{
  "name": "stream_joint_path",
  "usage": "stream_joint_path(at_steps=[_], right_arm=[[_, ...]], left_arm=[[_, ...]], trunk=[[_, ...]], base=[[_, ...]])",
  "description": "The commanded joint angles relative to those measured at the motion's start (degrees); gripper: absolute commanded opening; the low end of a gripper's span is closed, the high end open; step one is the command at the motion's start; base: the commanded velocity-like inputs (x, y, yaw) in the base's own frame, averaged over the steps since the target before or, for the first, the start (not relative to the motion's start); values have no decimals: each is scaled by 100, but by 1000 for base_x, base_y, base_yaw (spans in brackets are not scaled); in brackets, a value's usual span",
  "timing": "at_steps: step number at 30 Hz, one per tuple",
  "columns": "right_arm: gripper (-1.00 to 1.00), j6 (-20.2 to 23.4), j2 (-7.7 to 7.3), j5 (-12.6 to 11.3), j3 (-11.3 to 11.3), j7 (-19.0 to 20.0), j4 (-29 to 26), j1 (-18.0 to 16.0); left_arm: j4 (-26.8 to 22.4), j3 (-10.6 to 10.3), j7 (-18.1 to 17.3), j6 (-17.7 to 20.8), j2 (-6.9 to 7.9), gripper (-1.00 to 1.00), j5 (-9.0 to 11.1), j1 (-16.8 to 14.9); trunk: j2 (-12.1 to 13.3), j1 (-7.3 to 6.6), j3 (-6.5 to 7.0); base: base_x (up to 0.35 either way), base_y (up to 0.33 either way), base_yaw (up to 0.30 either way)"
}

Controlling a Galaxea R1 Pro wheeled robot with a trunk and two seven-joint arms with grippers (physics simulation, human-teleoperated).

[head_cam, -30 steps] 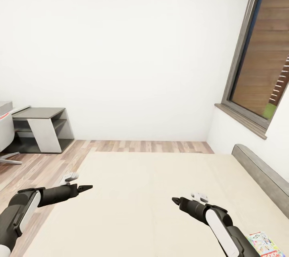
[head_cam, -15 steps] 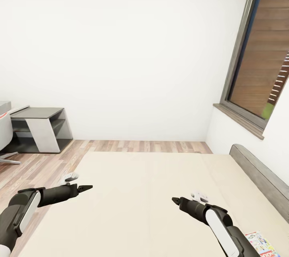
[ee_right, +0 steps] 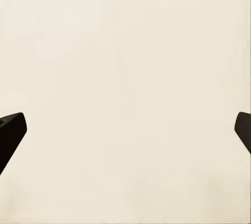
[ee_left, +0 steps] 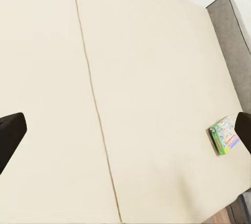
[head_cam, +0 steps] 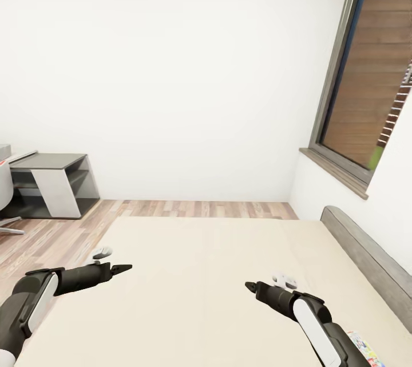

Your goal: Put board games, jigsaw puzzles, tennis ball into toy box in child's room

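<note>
A white-and-green board game [ee_left: 225,135] lies flat on the bed [head_cam: 200,275], close to the grey headboard [head_cam: 366,258]. From my head I can see just a corner of it [head_cam: 363,350], low down past my right arm, near the bed's edge. The game is well apart from both my hands, and nothing is touching it.

The bed has a plain beige sheet with one thin seam [ee_left: 94,103] running along it. My left fingers [head_cam: 122,268] hang over the left side of the bed. They are spread wide and hold nothing. My right fingers [head_cam: 250,285] hang over the middle of the sheet. They are spread wide too, with nothing between them.

Past the bed is a wood floor [head_cam: 51,235] and a white wall. A low dark-grey unit with a white panel [head_cam: 54,186] stands far off on the left. A tall window [head_cam: 372,69] is on the right.
</note>
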Motion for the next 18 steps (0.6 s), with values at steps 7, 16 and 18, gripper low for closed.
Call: stream_joint_path(at_steps=[7,16,18], right_arm=[[100,5,-7,-60,16,-55,-6,-4],[100,5,-8,-60,16,-55,-6,-4],[100,-45,-20,12,-50,-117,59,-70]], left_arm=[[-2,6,-10,29,-3,100,6,-4],[-2,6,-13,29,-4,100,6,-4],[-68,72,-78,31,-69,100,15,-69]], trunk=[[-9,3,-8],[-9,3,-8],[-9,3,-8]], base=[[0,-239,0],[0,-224,0],[0,0,0]])
